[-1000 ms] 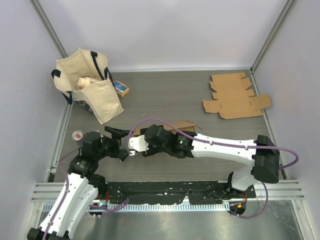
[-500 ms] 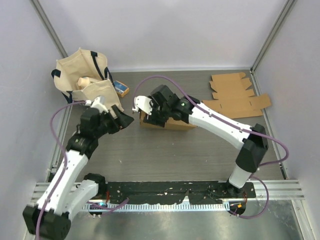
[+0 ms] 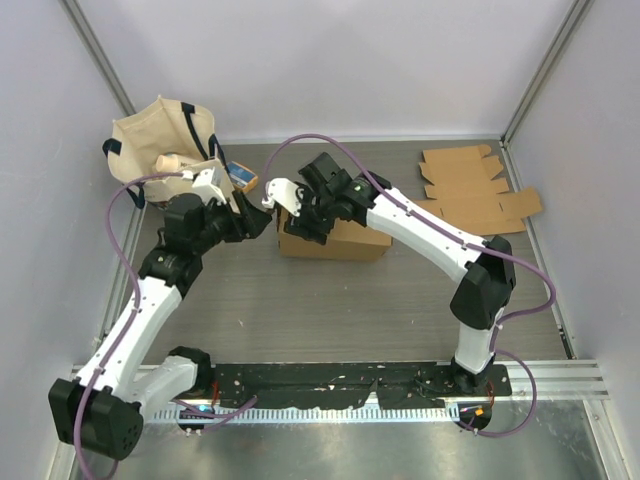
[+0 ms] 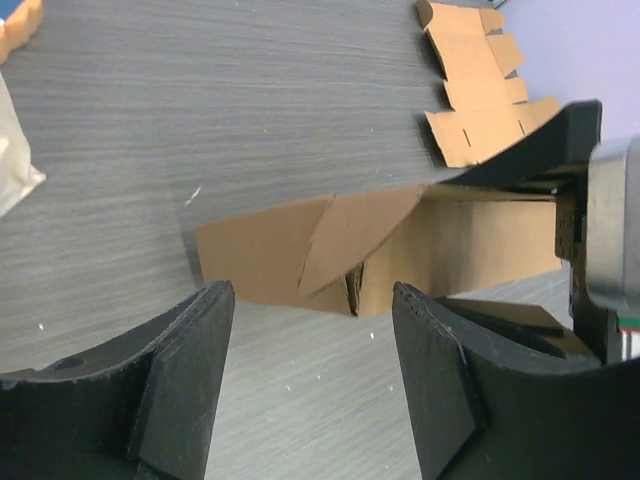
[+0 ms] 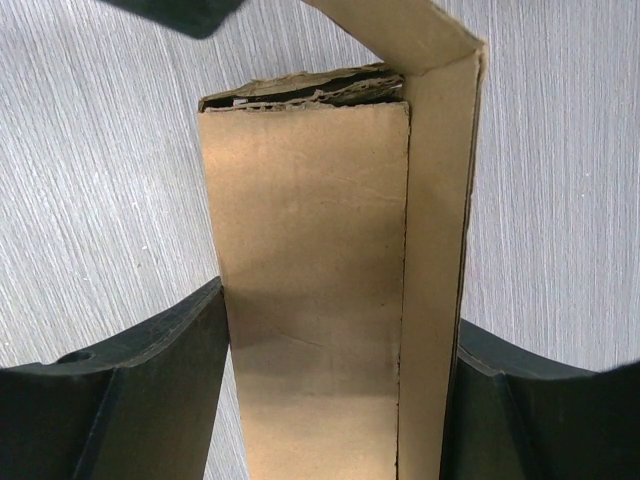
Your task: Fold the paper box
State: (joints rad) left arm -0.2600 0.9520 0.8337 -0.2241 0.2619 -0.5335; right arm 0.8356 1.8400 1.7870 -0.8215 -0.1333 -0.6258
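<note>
Grey wood-grain table point(image 3: 330, 310) is filling the cell, and I am looking at pale walls point(image 3: 330, 70) closing it in on three sides, with metal posts point(image 3: 100, 58) rising at the far corners. The paper box point(image 3: 345, 242) is held up above the middle of that surface, partly formed, with a flap at its left end standing half-folded.

Far to the left of the box and further back, a cream tote bag point(image 3: 150, 135) is slumping open against the wall. A pale roll point(image 3: 172, 161) is poking out of it, though I cannot tell what it is. A small orange-and-blue carton point(image 3: 241, 177) is lying between the bag and the box, just beside the bag. Well to the right of the box, flat cardboard blanks point(image 3: 470, 190) are lying in a loose stack by the right edge.

The right gripper point(image 5: 335, 330) is clamping the box across its narrow width, one finger pressing on each side wall. The left gripper point(image 4: 308, 290) is hanging just off the box's left end with its jaws apart, touching nothing that I can see.

In front of the box, open table is running to the black rail point(image 3: 400, 378) at the near edge, and behind it more open table is reaching to the back wall
</note>
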